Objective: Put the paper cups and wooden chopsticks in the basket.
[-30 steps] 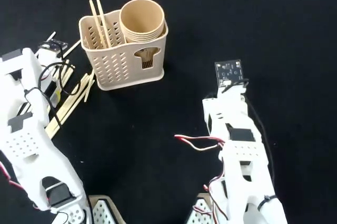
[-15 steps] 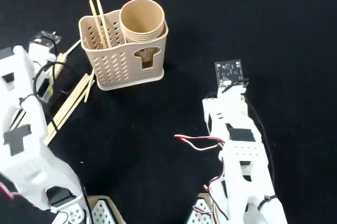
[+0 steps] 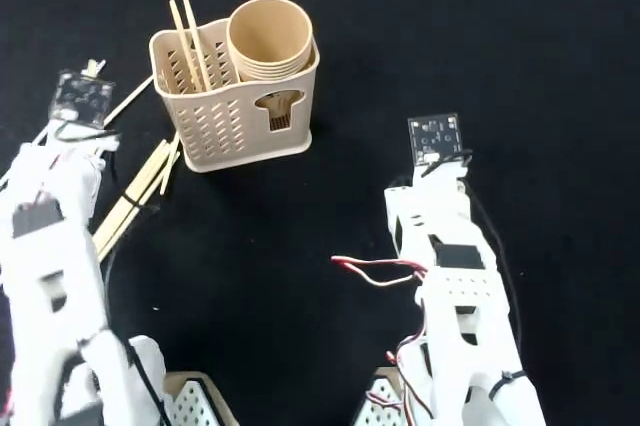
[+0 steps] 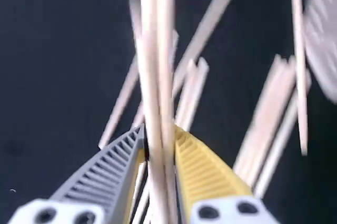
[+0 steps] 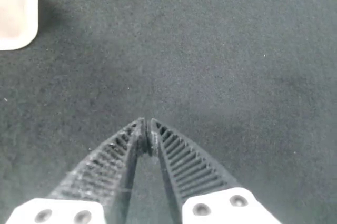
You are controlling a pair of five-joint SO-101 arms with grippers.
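Note:
A beige slotted basket (image 3: 222,131) stands at the back of the black table, with a stack of paper cups (image 3: 269,38) and two wooden chopsticks (image 3: 188,41) upright in it. Several loose chopsticks (image 3: 135,196) lie on the cloth left of the basket. My left gripper (image 4: 158,137) is shut on a pair of chopsticks (image 4: 154,66), lifted above the loose ones (image 4: 274,124). The left arm (image 3: 55,216) sits left of the basket. My right gripper (image 5: 146,128) is shut and holds nothing, low over bare cloth; its arm (image 3: 445,266) rests right of centre.
A corner of the basket (image 5: 16,11) appears far off in the right wrist view. Red and white cables (image 3: 375,271) hang beside the right arm. Black cloth spreads open between the arms and on the right side.
The left arm has swung up and back, carrying the held chopsticks off the pile; its wrist camera board now sits a little farther left of the basket. The right arm has stayed still.

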